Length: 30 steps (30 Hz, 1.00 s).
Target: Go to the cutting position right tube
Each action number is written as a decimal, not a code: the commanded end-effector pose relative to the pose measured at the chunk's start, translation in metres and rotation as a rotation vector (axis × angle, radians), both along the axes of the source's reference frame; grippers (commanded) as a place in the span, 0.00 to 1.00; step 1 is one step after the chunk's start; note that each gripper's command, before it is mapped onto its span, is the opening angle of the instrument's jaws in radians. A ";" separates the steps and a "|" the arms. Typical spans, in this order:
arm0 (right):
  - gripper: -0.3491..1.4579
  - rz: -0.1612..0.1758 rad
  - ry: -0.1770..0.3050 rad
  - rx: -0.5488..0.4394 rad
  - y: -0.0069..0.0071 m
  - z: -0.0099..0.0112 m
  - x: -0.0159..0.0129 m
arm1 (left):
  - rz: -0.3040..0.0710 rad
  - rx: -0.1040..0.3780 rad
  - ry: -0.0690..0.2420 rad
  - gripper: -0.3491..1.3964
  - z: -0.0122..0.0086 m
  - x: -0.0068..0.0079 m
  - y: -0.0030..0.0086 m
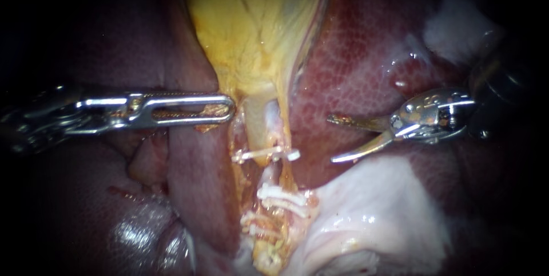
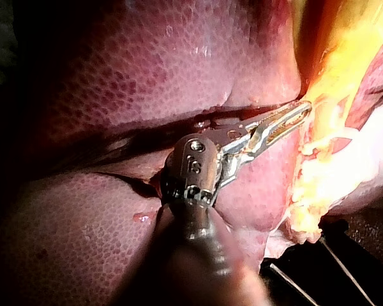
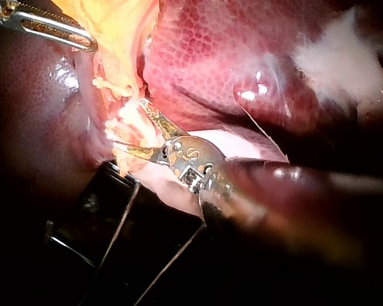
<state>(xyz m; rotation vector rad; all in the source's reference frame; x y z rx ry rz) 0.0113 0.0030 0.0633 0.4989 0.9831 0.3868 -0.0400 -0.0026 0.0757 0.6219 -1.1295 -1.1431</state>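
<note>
Right tube (I take it to be the pale strand on the right of the clipped bundle, though the strands lie so close together that I am not sure) hangs from the neck of the gallbladder in the middle of the endoscope view. Its long axis runs downward from the gallbladder, under the upper clip and on to the lower clips. The bare stretch between those clips looks the likely place to cut. The right instrument lies to the tube's right over the liver, near it but clearly apart. Its pincer stands wide open and holds nothing, with the two jaws pointing toward the tube and roughly square to its axis. The stretch between the clips sits a little lower than the open tips, so I judge the coming move to be a short advance leftward and slightly down, until the tube lies between the jaws and clear of the clips. The left instrument is the nearer of the two, its tip just beside the tube's top. Its pincer, however, is closed on the edge of the gallbladder, apparently holding the neck taut, so the approach falls to the right one.
</note>
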 end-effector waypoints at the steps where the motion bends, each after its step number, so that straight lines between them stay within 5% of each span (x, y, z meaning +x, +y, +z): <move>1: 0.99 0.000 0.000 0.000 0.0000 0.0000 0.0000 | 0.000 0.000 0.000 0.00 -0.0001 0.0000 0.0000; 5: 0.99 -0.003 0.002 0.000 -0.0002 0.0002 0.0000 | 0.004 0.005 -0.005 0.00 -0.0007 0.0007 0.0005; 9: 0.99 -0.013 0.012 0.001 -0.0010 0.0015 0.0004 | -0.006 0.015 0.002 0.00 -0.0025 0.0030 0.0022; 16: 0.99 -0.049 -0.017 0.056 -0.0044 0.0070 0.0023 | -0.058 0.012 0.000 0.00 -0.0050 0.0076 0.0045; 23: 0.99 -0.063 -0.040 0.135 -0.0077 0.0137 0.0054 | -0.060 0.006 0.001 0.00 -0.0051 0.0078 0.0045; 30: 0.99 -0.063 -0.054 0.168 -0.0081 0.0178 0.0080 | -0.061 0.006 0.002 0.00 -0.0053 0.0078 0.0043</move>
